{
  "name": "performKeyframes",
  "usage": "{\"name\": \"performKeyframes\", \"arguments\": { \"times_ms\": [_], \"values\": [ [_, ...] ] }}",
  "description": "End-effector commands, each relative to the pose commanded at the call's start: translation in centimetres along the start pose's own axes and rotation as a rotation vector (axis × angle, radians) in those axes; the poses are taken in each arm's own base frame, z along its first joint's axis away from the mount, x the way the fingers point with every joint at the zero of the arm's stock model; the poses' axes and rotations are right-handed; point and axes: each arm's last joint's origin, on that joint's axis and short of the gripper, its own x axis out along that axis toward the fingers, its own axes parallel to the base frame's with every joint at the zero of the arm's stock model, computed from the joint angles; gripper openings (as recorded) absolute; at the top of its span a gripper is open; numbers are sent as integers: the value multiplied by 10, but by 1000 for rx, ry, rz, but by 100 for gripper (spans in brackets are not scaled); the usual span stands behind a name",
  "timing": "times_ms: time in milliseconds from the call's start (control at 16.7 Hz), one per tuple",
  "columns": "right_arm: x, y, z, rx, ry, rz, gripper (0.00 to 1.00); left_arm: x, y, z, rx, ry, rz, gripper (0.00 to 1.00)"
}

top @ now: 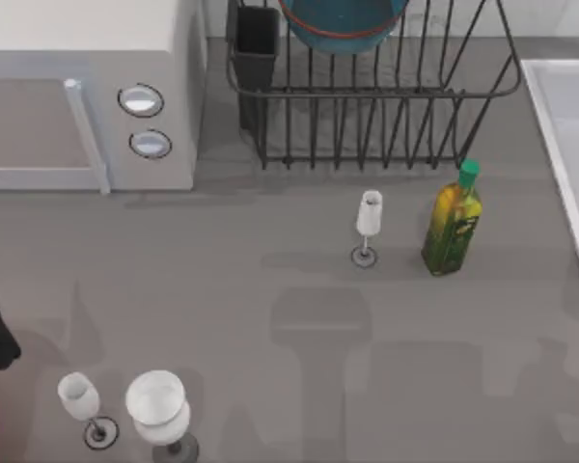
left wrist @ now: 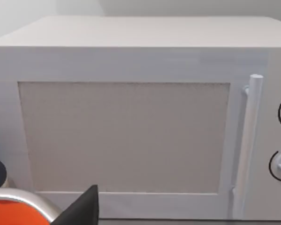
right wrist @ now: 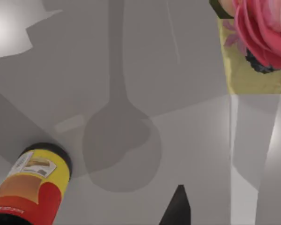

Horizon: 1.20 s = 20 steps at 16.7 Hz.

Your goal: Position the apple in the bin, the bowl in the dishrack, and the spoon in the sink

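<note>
Desk (top: 270, 318) check, big to small. One microwave (top: 77, 87). One sink (top: 569, 125), bare where visible. One dishrack (top: 367, 106), one bowl (top: 343, 24) already inside: done. One bottle (top: 452, 222), three glasses (top: 367, 224). Apple, spoon unlocated: judged pending. Hand states: cannot tell.

A flat grey table (top: 299, 318) fills the scene, crossed by soft, blurred shadows. A white microwave (top: 87, 96) with two round knobs (top: 141, 99) and a bar handle (top: 87, 135) stands at its far left. Behind it, the left wrist view shows a plain pale wall (left wrist: 75, 7). Light is even and diffuse, with a bright patch (right wrist: 4, 28) on the tabletop
</note>
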Motion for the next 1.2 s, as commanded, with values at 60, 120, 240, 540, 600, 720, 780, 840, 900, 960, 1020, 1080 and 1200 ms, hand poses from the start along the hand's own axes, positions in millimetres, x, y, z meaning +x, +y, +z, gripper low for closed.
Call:
{"name": "performKeyframes", "arguments": {
  "times_ms": [60,120,240,540,600,720,780,840,900,960,1020,1080,1200],
  "values": [
    [-2,-8,2,-4,10,13,0,0,0,0,0,0,0,100],
    [-5,-19,4,-9,21,29,0,0,0,0,0,0,0,100],
    [-10,-47,11,-18,45,61,0,0,0,0,0,0,0,100],
    [-19,-140,35,-34,80,79,0,0,0,0,0,0,0,100],
    [-21,-159,40,-37,78,65,0,0,0,0,0,0,0,100],
    [-25,-191,50,-41,68,25,0,0,0,0,0,0,0,100],
    [-25,-204,55,-42,60,4,0,0,0,0,0,0,0,100],
    [-24,-215,59,-42,51,-14,0,0,0,0,0,0,0,100],
    [-22,-224,63,-41,41,-28,0,0,0,0,0,0,0,100],
    [-19,-232,66,-38,31,-39,0,0,0,0,0,0,0,100],
    [-14,-239,68,-33,22,-46,0,0,0,0,0,0,0,100],
    [-9,-244,70,-26,13,-49,0,0,0,0,0,0,0,100],
    [1,-252,71,-10,-2,-46,0,0,0,0,0,0,0,100]
  ]
}}
